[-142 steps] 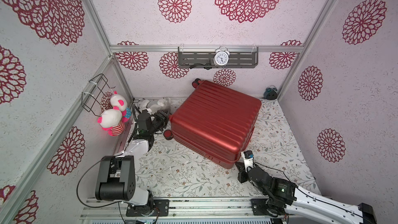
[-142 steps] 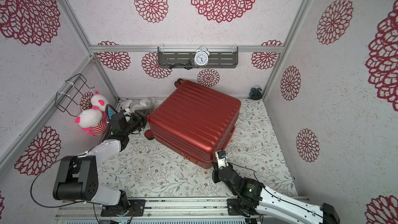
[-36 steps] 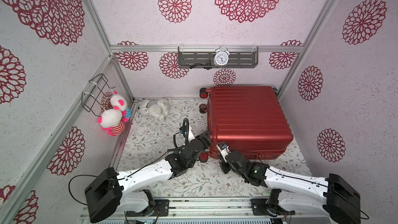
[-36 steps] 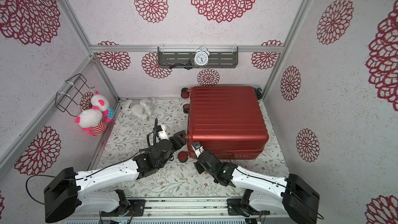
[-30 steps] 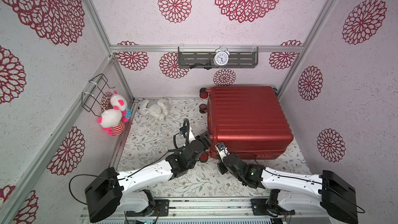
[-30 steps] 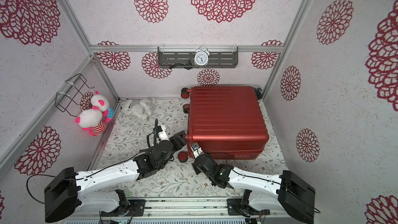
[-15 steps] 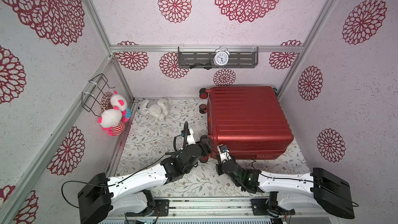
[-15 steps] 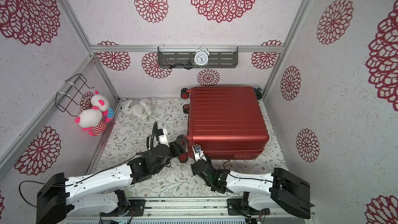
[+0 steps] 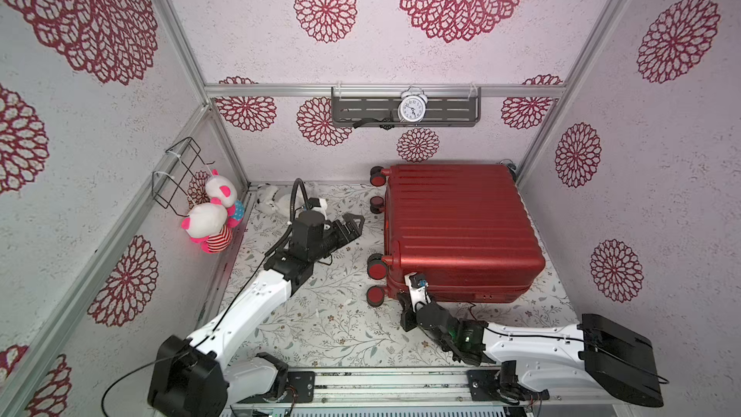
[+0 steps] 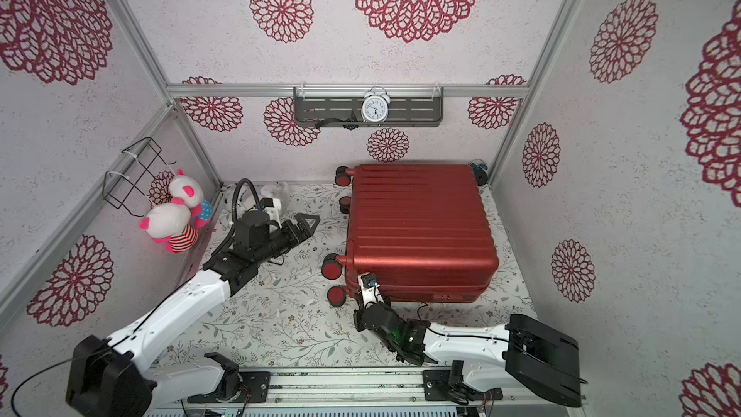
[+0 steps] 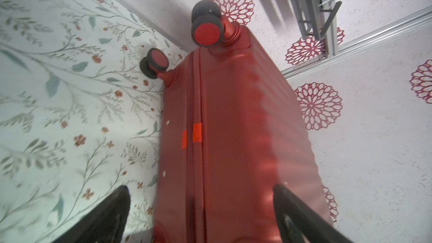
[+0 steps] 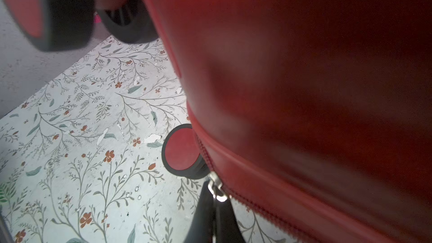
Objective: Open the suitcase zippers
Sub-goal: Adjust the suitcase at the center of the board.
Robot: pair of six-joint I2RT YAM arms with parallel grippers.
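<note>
The red ribbed suitcase (image 9: 461, 230) lies flat at the back right in both top views (image 10: 417, 230), wheels facing left. My left gripper (image 9: 355, 222) hovers open to its left, apart from it, holding nothing. In the left wrist view its fingers (image 11: 112, 213) spread wide before the wheel-side face, where the seam (image 11: 198, 113) runs down the middle. My right gripper (image 12: 215, 211) is shut on a metallic zipper pull (image 12: 216, 190) of the zippers (image 12: 257, 209) by the suitcase's front-left corner (image 9: 403, 300), beside a wheel (image 12: 182, 150).
Pink and white plush toys (image 9: 210, 218) hang by a wire basket (image 9: 180, 174) on the left wall. A white plush (image 9: 270, 198) lies at the back left. A shelf with an alarm clock (image 9: 411, 108) is on the back wall. The suitcase sits close to the right wall.
The left gripper has opened and pulled back from the suitcase's near-left wheels toward the back left. The right gripper stays shut at the front-left corner. Earlier, the suitcase was turned square.
</note>
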